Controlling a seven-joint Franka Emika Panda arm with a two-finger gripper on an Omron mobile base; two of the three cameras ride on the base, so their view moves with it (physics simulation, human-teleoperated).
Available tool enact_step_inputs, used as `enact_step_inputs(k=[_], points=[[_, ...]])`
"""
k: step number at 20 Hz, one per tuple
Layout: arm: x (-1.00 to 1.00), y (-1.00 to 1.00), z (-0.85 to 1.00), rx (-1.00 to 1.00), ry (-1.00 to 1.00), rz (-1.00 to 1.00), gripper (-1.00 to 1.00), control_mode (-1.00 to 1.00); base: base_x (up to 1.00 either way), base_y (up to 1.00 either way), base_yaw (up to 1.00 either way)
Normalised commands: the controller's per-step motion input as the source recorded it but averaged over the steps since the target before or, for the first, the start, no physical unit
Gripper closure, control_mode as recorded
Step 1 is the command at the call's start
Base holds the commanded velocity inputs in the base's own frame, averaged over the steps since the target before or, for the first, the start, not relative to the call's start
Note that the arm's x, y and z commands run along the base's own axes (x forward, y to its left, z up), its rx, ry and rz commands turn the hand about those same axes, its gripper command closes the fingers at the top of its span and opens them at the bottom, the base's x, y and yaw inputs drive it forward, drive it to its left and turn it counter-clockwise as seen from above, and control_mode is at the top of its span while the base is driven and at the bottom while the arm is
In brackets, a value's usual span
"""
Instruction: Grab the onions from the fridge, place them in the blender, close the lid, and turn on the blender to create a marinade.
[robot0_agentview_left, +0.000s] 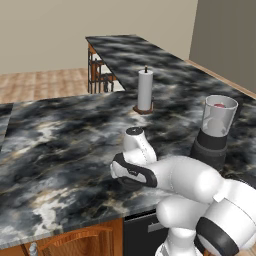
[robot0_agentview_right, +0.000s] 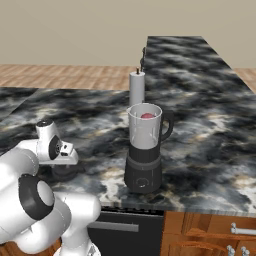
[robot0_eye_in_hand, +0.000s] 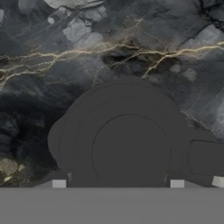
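Observation:
The blender (robot0_agentview_left: 212, 142) (robot0_agentview_right: 144, 155) stands near the counter's front edge, its clear jar uncovered. One red-purple onion (robot0_agentview_left: 219, 105) (robot0_agentview_right: 147, 116) lies inside the jar. The dark grey lid (robot0_eye_in_hand: 124, 144) (robot0_agentview_right: 64, 173) lies flat on the counter, left of the blender, with its knob up. My gripper (robot0_eye_in_hand: 118, 183) (robot0_agentview_right: 63, 165) points straight down over it. Its two tips stand apart, one on each side of the knob. Whether they touch the lid I cannot tell. The fridge is out of view.
A white paper towel roll (robot0_agentview_left: 145, 90) (robot0_agentview_right: 137, 87) on a brown stand is behind the blender. The dark marble counter (robot0_agentview_left: 55, 145) runs left, and a second stretch (robot0_agentview_left: 150, 55) runs back on the right. Dark metal-framed chairs stand beyond the counter.

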Motion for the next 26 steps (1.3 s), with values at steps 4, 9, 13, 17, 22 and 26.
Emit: enact_step_inputs(k=[4,9,13,17,22,26], points=[[-0.02,-0.02,0.00,0.00,-0.04,0.00,1.00,-1.00,0.00,0.00,0.00],[0.10,-0.09,0.00,0.00,-0.04,0.00,1.00,-1.00,0.00,0.00,0.00],[-0.04,-0.06,0.30,0.00,-0.11,0.00,1.00,-1.00,0.00,0.00,0.00],[-0.29,-0.06,0.82,0.00,-0.19,0.00,1.00,-1.00,0.00,0.00,0.00],[-0.40,-0.20,0.60,0.00,-0.18,0.00,1.00,-1.00,0.00,0.00,0.00],[-0.34,-0.43,0.53,0.02,-0.09,0.00,1.00,-1.00,0.00,0.00,0.00]])
